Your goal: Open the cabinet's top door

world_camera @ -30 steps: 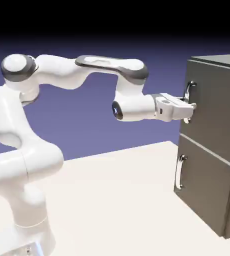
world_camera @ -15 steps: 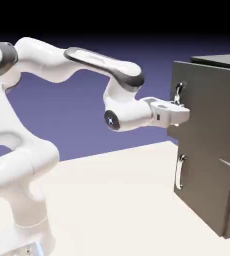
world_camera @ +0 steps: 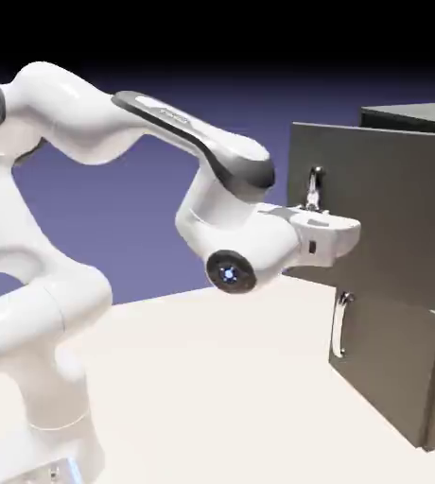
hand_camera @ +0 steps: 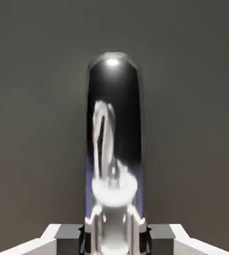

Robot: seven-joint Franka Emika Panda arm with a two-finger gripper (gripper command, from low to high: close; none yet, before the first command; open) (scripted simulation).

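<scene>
Now one hand [world_camera: 327,223] clamped on top door's [world_camera: 391,213] handle [hand_camera: 114,129]; two doors, two handles.

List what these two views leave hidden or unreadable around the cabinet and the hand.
- Inside of the cabinet: exterior view, screened by the swung-out top door.
- Lower part of the top handle: exterior view, behind the hand.
- Cabinet's right side: exterior view, cut by the picture's edge.
- Fingertips: hand view, covered by the handle between them.
- Lower door: absent from the hand view.
</scene>
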